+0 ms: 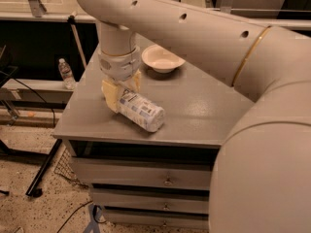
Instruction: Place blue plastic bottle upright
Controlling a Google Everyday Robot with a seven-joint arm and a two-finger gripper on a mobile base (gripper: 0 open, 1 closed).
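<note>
The blue plastic bottle [142, 110] lies on its side on the grey cabinet top [204, 110], near the front left, with its base towards the front edge. It is clear, with a pale blue-and-white label. My gripper [122, 87] comes down from above over the bottle's far cap end. One yellowish finger [110, 95] presses against the bottle's left side, and the other finger [135, 78] sits at its far right side. The cap is hidden between the fingers. The gripper is closing on the bottle, which still rests on the top.
A white bowl [162, 58] stands at the back of the cabinet top. A small clear water bottle [65, 74] stands on a low shelf to the left. Drawers [165, 178] are below the top. My large arm [252, 72] fills the right side.
</note>
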